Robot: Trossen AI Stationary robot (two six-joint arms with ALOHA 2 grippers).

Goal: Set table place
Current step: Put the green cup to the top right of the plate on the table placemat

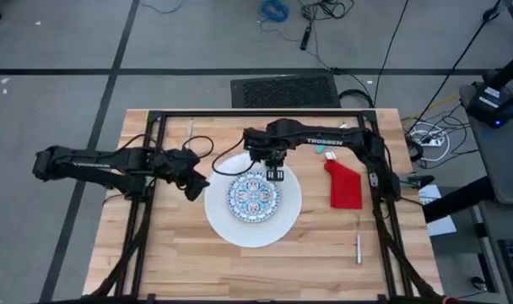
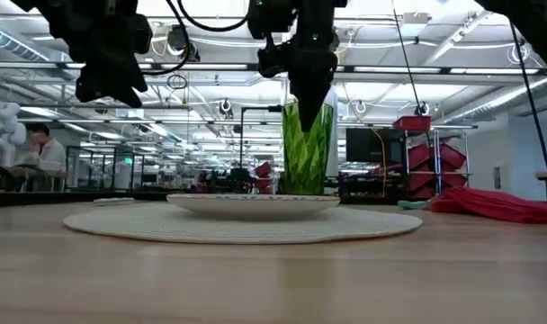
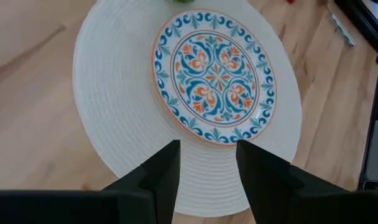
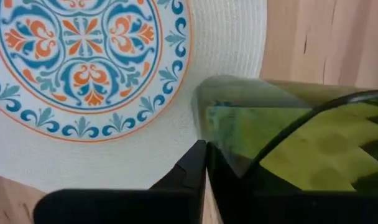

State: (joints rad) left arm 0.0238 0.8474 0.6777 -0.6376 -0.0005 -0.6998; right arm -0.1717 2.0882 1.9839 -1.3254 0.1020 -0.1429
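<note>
A white round placemat (image 1: pixel 252 226) lies mid-table with the blue-and-red patterned plate (image 1: pixel 254 194) on it. The green tumbler (image 2: pixel 307 151) stands upright at the white placemat's far edge, and my right gripper (image 2: pixel 311 112) is shut on its rim from above. The patterned plate (image 2: pixel 254 203) hides the tumbler's base. My left gripper (image 3: pixel 207 171) hovers open above the white placemat's left edge (image 3: pixel 114 124) with nothing between its fingers. The red napkin (image 1: pixel 345 186) lies to the right. A teal-handled spoon (image 1: pixel 332 154) lies beyond it. My right gripper pinches the tumbler's wall at the rim (image 4: pixel 204 118), one finger (image 4: pixel 188 171) outside and the other showing dark through the green wall, inside. The fingers point down from above. The tumbler is upright; whether its base rests on the table I cannot tell.
A silver piece of cutlery (image 1: pixel 358 247) lies near the table's right front, another (image 1: pixel 189 128) at the far left. The black frame rail (image 1: pixel 155 118) runs around the tabletop. Bare wood (image 1: pixel 155 262) shows at the near left.
</note>
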